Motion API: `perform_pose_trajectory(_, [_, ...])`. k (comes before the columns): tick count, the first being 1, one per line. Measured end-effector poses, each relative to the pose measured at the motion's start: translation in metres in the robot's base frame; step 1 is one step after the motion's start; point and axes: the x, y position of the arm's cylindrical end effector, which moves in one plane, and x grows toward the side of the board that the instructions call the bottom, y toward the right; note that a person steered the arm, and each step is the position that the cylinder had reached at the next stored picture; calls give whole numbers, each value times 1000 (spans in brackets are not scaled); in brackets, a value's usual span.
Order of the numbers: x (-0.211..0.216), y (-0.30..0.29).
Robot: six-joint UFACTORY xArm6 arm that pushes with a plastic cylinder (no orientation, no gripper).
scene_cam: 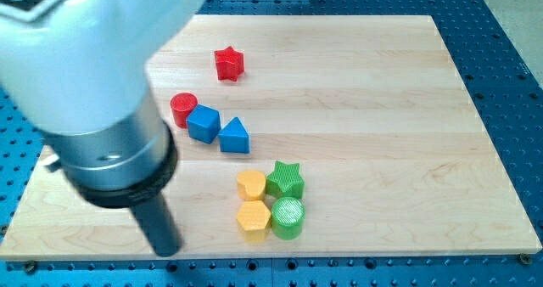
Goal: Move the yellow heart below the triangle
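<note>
The yellow heart (251, 185) lies low on the board, touching the green star (286, 180) on its right. The blue triangle (235, 137) lies just above it, next to the blue cube (204, 123). My tip (168, 251) rests on the board near the view's bottom edge, to the left of and below the yellow heart, apart from every block. The rod and the big arm body cover the view's upper left.
A yellow hexagon (254, 219) and a green cylinder (288, 217) sit right below the heart and star. A red cylinder (183, 109) touches the blue cube. A red star (228, 64) lies near the top. The wooden board (407, 151) ends at blue perforated table.
</note>
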Motion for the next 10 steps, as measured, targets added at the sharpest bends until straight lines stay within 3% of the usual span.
perform_pose_trajectory(4, [0, 206])
perform_pose_trajectory(6, [1, 188])
perform_pose_trajectory(9, [-1, 84])
perform_pose_trajectory(10, [-34, 84])
